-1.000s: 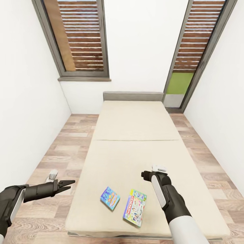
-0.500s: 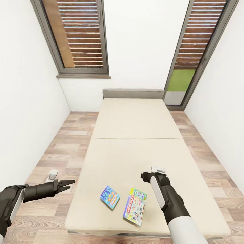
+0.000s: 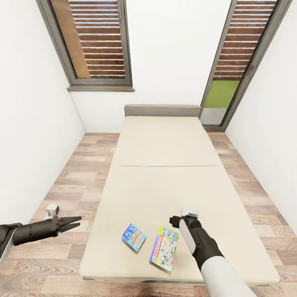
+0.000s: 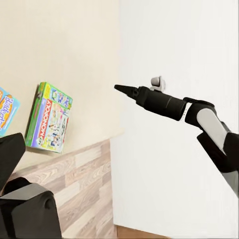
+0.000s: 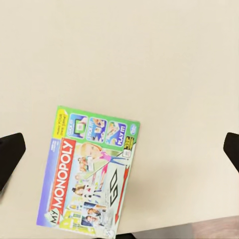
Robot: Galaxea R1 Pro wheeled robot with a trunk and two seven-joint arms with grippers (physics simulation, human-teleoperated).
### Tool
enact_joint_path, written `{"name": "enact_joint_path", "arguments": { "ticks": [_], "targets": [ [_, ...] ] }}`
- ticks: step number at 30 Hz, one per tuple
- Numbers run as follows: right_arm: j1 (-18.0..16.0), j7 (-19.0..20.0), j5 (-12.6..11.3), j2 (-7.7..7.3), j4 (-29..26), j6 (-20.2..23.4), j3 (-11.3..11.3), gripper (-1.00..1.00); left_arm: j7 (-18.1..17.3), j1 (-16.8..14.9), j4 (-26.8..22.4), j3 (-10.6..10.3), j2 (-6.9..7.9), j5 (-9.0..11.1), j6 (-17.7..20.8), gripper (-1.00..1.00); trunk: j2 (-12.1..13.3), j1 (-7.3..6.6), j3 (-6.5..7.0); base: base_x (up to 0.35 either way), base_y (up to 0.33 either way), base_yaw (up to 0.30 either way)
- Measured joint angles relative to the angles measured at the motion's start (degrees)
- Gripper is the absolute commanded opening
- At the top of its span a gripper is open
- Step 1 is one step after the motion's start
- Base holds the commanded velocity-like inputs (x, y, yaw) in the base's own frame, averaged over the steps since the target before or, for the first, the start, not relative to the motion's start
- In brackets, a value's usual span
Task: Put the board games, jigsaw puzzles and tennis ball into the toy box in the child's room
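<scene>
Two board games lie near the foot of the beige bed (image 3: 165, 185). One is a small blue box (image 3: 134, 237), the other a green Monopoly box (image 3: 164, 248) (image 5: 92, 174) (image 4: 49, 118) just to its right. My right gripper (image 3: 176, 220) (image 5: 119, 149) hangs open above the mattress, right over the Monopoly box's far end, with its fingers spread wide and nothing between them. From the left wrist view it (image 4: 124, 89) points down at the bed, clear of the box. My left gripper (image 3: 75, 222) is held over the floor left of the bed, its tips slightly apart and empty.
The bed fills the middle of a narrow room, with a grey headboard (image 3: 162, 110) at the far end. Strips of wood floor (image 3: 74, 181) run along both sides, bounded by white walls. A shuttered window (image 3: 97, 41) and a tall glazed door (image 3: 231, 66) are in the back wall.
The camera has come closer to the bed. My right gripper has sunk and drawn in over the Monopoly box. My left arm has pulled back to the left and lower.
</scene>
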Motion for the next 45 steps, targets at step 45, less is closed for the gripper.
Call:
{"name": "enact_joint_path", "arguments": {
  "ticks": [45],
  "targets": [
    [-8.9, 0.4, -0.9, 0.00, 9.2, -0.7, -0.1, 1.00, -2.3, 0.3, 0.2, 2.5, 4.94, 0.0, -3.5, 1.00, 0.0, 0.00, -2.62, 0.000, 0.000, 0.045]
  ]
}}
